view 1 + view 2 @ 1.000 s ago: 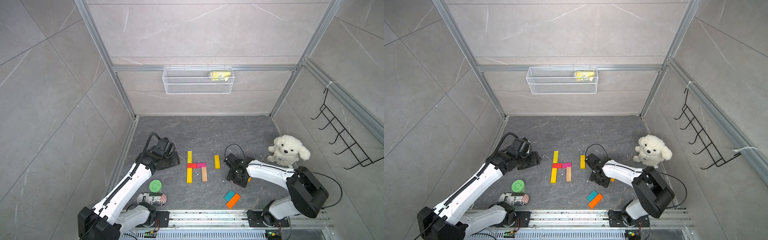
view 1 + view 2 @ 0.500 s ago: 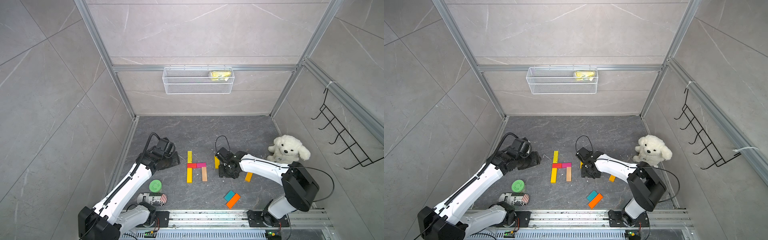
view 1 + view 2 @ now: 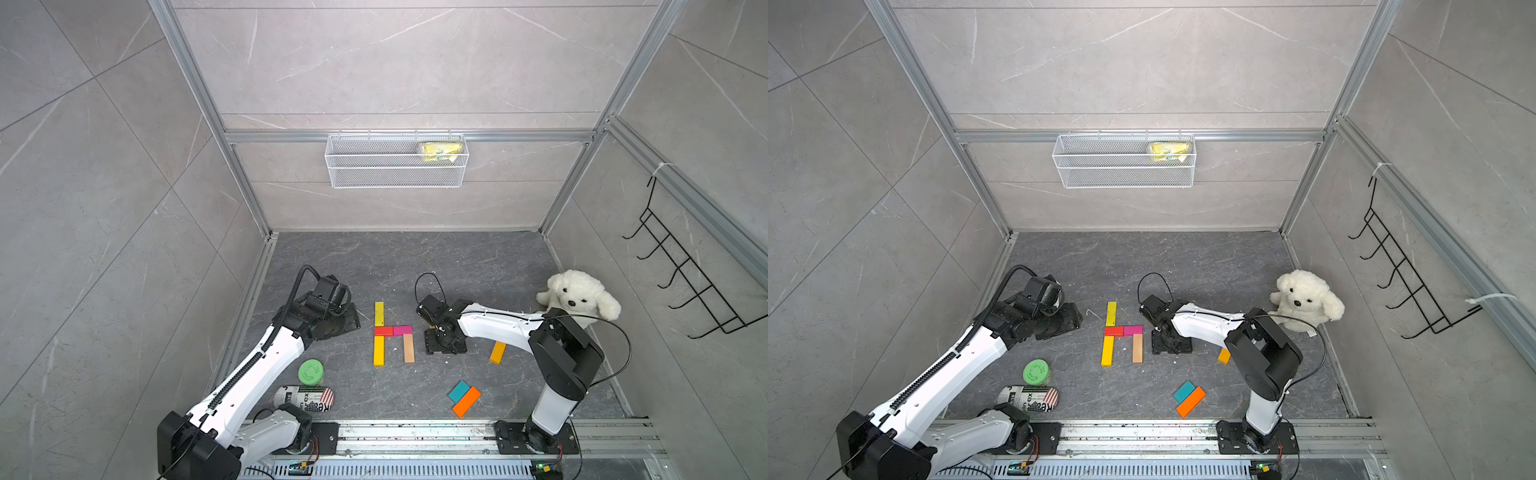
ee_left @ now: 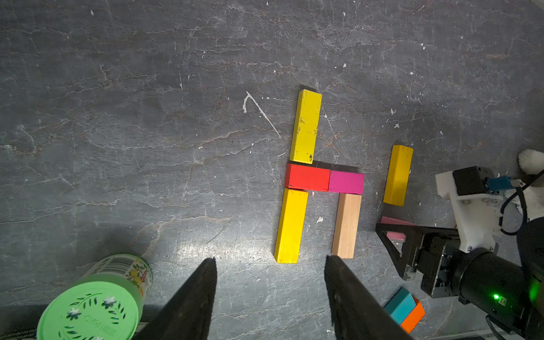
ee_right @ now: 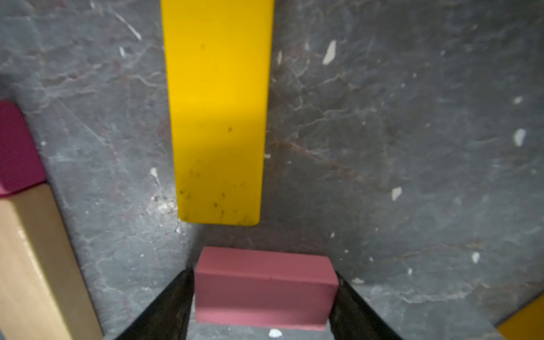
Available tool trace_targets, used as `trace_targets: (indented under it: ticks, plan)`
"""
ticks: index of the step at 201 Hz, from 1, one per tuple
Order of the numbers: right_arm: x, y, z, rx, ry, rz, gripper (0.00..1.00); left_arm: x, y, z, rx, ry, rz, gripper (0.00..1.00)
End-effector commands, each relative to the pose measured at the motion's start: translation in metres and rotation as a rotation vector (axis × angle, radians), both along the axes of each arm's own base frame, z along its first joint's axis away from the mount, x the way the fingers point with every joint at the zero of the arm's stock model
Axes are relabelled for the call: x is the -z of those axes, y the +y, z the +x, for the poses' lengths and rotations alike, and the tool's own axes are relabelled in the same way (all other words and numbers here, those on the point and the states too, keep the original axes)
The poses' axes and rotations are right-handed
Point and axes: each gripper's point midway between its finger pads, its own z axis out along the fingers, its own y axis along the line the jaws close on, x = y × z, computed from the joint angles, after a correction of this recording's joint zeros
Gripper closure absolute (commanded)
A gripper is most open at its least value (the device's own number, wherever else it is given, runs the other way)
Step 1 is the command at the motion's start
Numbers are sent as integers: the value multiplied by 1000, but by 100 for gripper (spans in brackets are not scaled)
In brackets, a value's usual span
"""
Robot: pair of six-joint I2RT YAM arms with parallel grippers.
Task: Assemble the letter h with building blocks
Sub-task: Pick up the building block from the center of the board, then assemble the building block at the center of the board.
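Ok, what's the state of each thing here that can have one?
Left gripper: open, empty.
Right gripper: flanks small pink block, grip unclear.
Green round-lidded jar: upright, lid on.
Printed can: lying sideways.
White plush dog: sitting upright.

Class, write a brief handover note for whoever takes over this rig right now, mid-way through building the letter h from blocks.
Left end effector: open, empty, beside the letter, apart from it.
Right end effector: pink block between its fingers, near the tan block; grip unclear.
Done: upper yellow block, red block, lower yellow block make the stem; magenta block the bridge; tan block the leg. It reads as h.
Spare: amber block, second amber block, teal block, orange block.
Left: probably set the pink block clear and withdraw.
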Motion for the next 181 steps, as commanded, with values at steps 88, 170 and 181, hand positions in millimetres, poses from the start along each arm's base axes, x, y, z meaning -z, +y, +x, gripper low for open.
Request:
trace_targets:
  ticks: [88,170,181]
  plan:
    - [-3,-2,12,-28,-25,-60,46,-4,0,5,-16,-15,-10,37]
    - [-1,-1,17,-5,-27,-82,46,-1,0,4,-13,-9,-7,37]
    - [0,-3,17,4,-30,-86,46,0,0,4,-13,-5,-5,37]
